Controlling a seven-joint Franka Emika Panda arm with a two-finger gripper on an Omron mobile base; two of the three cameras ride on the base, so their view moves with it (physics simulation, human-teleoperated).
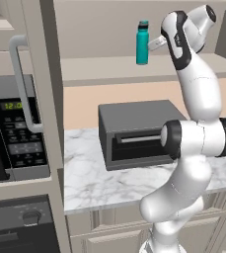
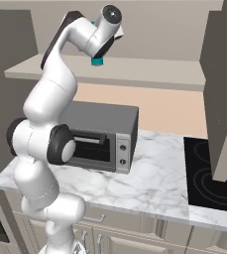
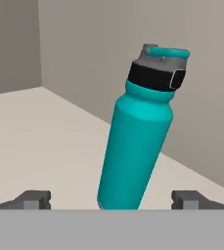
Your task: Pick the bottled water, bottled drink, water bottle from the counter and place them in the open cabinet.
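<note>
The water bottle, a tall teal flask with a dark lid, stands upright on the shelf of the open cabinet. My gripper is at its right side, at shelf height. In the hand view the water bottle rises between the two fingertips, which stand wide apart and clear of it; the gripper is open. The bottle leans in that view because the hand is rolled. From the right base view, just the foot of the water bottle shows below my wrist, on the shelf.
A grey toaster oven sits on the marble worktop under the shelf. A microwave is built in at the left. A black cooktop and a tall cabinet side panel lie to the right.
</note>
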